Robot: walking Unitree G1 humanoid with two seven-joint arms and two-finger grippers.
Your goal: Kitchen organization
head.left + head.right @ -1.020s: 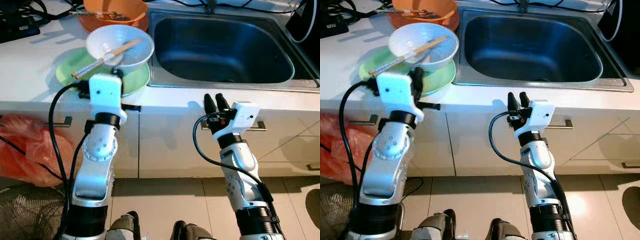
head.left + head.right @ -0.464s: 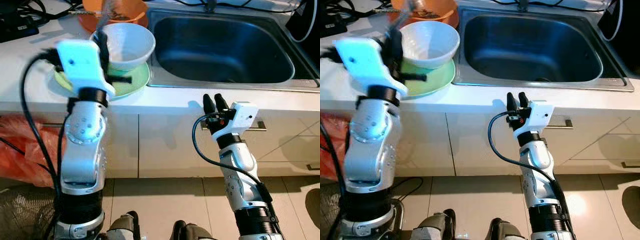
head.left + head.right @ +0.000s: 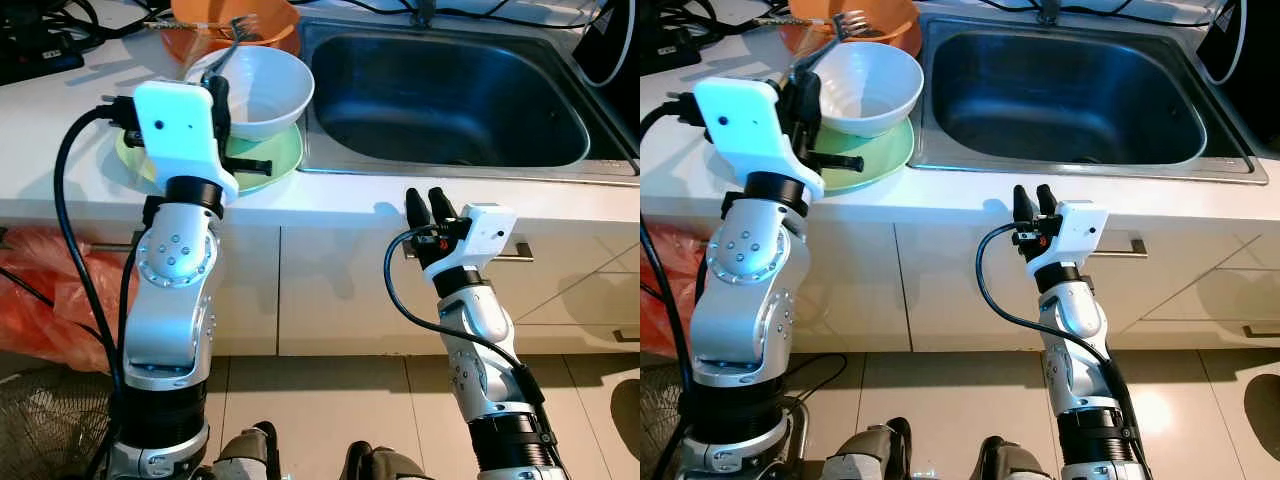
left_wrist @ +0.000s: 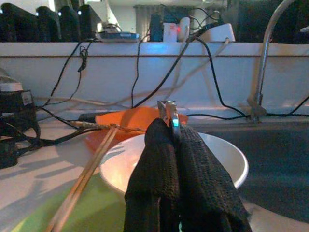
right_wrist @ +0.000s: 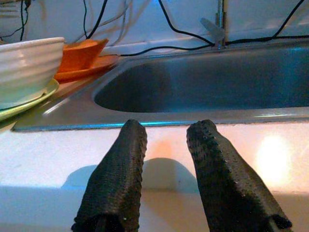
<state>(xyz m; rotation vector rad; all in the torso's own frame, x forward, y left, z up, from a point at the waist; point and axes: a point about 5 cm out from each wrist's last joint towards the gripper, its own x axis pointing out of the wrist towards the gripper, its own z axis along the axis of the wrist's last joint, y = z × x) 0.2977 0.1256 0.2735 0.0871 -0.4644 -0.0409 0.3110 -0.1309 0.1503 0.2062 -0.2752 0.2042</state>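
Raised since a second ago: left gripper [image 3: 222, 88], formerly at the table edge, now beside the white ribbed ceramic bowl [image 3: 262, 90]; the wooden chopsticks [image 4: 84, 178] have left the bowl.
Left fingers [image 4: 161, 164]: pressed together on what looks like a metal fork [image 3: 840, 25].
Bowl: on round green plate [image 3: 275, 160], white table [image 3: 50, 120], beside steel sink [image 3: 445, 95]; orange bowl [image 3: 235, 20] behind.
Right gripper [image 5: 164, 169]: fingers slightly apart, empty, at table edge.
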